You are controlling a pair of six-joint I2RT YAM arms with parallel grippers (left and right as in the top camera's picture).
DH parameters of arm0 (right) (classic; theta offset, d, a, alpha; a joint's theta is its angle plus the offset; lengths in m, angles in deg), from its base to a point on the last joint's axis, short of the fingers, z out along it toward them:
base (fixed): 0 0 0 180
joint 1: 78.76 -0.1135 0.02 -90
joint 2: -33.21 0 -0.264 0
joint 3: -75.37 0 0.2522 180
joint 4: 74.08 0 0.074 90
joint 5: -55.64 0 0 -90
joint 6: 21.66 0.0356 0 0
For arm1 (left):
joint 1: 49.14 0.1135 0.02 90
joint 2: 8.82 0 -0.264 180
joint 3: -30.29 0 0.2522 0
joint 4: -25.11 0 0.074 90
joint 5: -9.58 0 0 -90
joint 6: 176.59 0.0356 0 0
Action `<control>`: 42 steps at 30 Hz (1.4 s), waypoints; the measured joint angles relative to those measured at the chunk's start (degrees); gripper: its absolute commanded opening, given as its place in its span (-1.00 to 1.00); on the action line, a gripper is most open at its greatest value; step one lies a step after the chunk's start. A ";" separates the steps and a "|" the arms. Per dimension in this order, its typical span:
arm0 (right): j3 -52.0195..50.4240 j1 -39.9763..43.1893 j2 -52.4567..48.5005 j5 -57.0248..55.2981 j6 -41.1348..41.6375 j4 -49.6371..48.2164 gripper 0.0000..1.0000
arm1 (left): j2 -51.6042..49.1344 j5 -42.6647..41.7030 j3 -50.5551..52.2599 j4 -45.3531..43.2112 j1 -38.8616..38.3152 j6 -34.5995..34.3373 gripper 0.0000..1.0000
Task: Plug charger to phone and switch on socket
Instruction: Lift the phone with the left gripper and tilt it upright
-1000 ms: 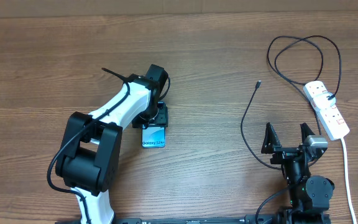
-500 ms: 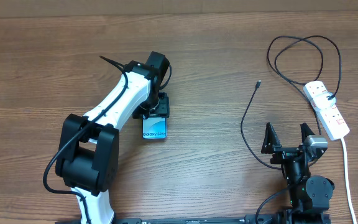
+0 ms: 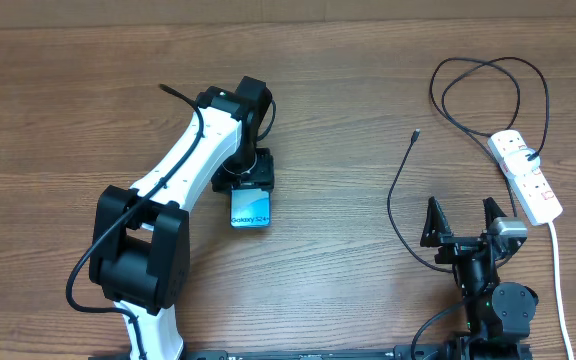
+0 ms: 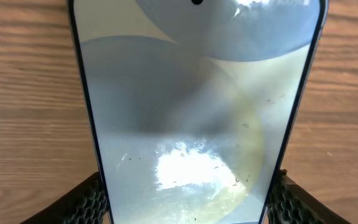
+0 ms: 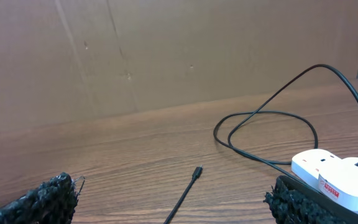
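Phone (image 3: 250, 209) screen up and lit, left of centre of table (image 3: 348, 80). Left gripper (image 3: 246, 186) clamped on its side edges. Charger (image 3: 415, 134) plug tip loose on the wood, well right of the phone; cable loops to socket (image 3: 525, 176) at right edge. Right gripper (image 3: 463, 222) jaws wide apart, empty, beside the cable.

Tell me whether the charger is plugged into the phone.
Not plugged in. The charger ends in a bare plug tip lying on the table, well apart from the phone.
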 measured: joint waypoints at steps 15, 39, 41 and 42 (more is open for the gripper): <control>0.00 0.00 0.00 -0.02 0.00 -0.04 1.00 | 0.00 -16.76 -0.11 0.63 -0.02 -4.85 -0.03; 0.00 0.00 0.00 0.02 -0.02 -0.02 1.00 | -0.02 -41.24 -0.13 -7.85 0.00 -14.60 0.01; 0.00 0.00 0.00 0.00 -0.02 -0.04 1.00 | 0.00 -44.06 -0.15 -9.38 0.00 -16.46 0.01; 0.00 0.00 0.00 0.00 -0.04 -0.04 1.00 | 0.00 -45.57 -0.15 -10.03 0.00 -17.55 0.01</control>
